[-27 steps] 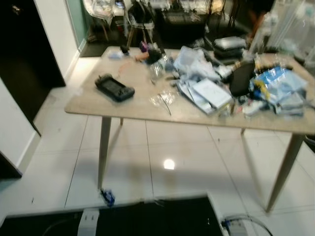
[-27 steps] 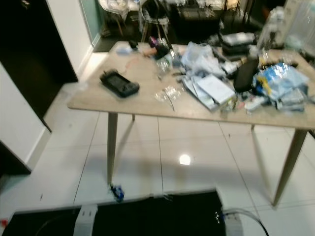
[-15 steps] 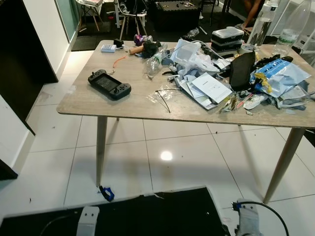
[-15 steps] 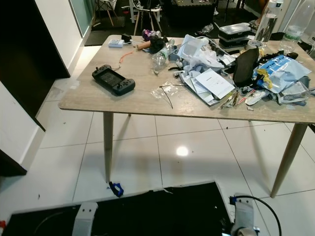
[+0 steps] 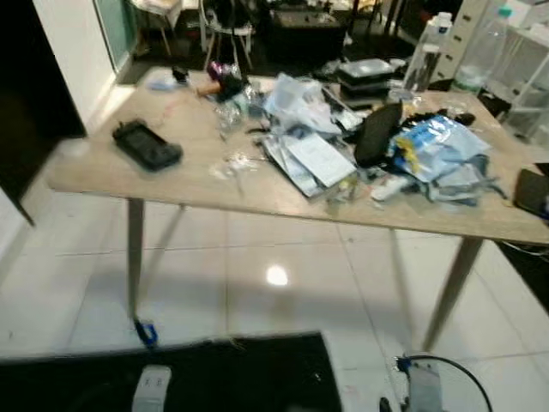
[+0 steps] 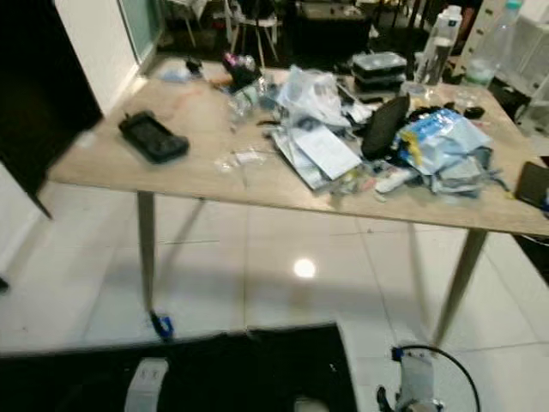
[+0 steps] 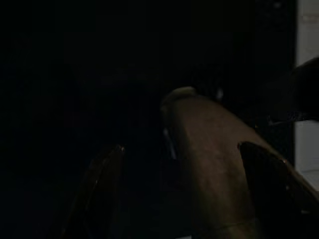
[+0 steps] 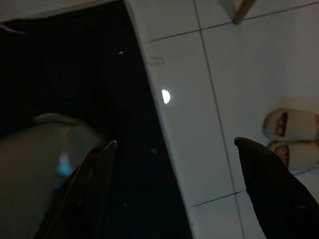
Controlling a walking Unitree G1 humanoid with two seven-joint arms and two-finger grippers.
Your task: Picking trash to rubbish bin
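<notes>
Head-camera views, slightly blurred, show a wooden table [image 6: 111,167] on slim legs over glossy white floor tiles [image 6: 283,283], with open floor beneath and in front of it. Trash [image 6: 322,150] of papers and plastic wrappers is heaped across the middle and right of the tabletop, near its front edge. A black game console [image 6: 153,137] lies apart toward the left end. A blue packet [image 6: 442,142] sits on the right. The right gripper [image 8: 174,184] hangs low over tile and a dark mat [image 8: 75,84], fingers spread wide, holding nothing. The left gripper [image 7: 179,189] hangs in darkness, fingers also parted and empty.
</notes>
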